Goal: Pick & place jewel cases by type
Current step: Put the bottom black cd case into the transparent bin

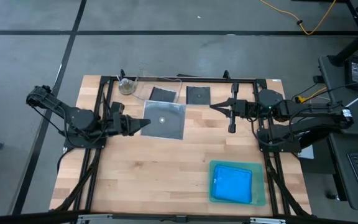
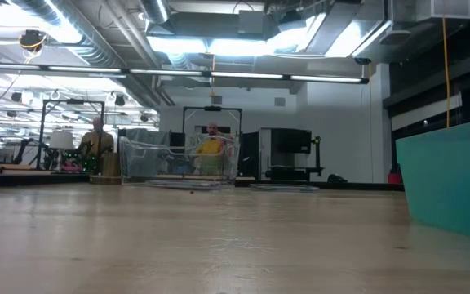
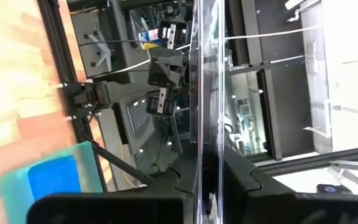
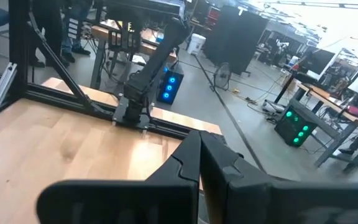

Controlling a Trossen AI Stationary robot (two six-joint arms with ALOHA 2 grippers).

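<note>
My left gripper (image 1: 144, 124) is shut on a dark square jewel case (image 1: 165, 119) with a clear rim, held high over the table's middle. In the left wrist view this case (image 3: 207, 93) shows edge-on between my fingers. Two more dark square cases (image 1: 161, 94) (image 1: 197, 94) lie flat near the far edge. Blue cases (image 1: 233, 182) lie in a green tray (image 1: 260, 198) at the near right. My right gripper (image 1: 214, 107) hangs shut and holds nothing, high above the table right of the middle. My left gripper pinches the dark case between its two fingers at the middle of its left edge (image 3: 209, 180). The fingers come level from the table's left. The case sticks out beyond them toward the right, lying about flat and lifted clear of the table.
A clear plastic tub (image 1: 133, 85) stands at the far edge, around the left one of the two dark cases. A black frame (image 1: 179, 79) runs around the tabletop. Bare wood (image 1: 154, 174) lies across the near left half. People show in the room beyond the table in the low view.
</note>
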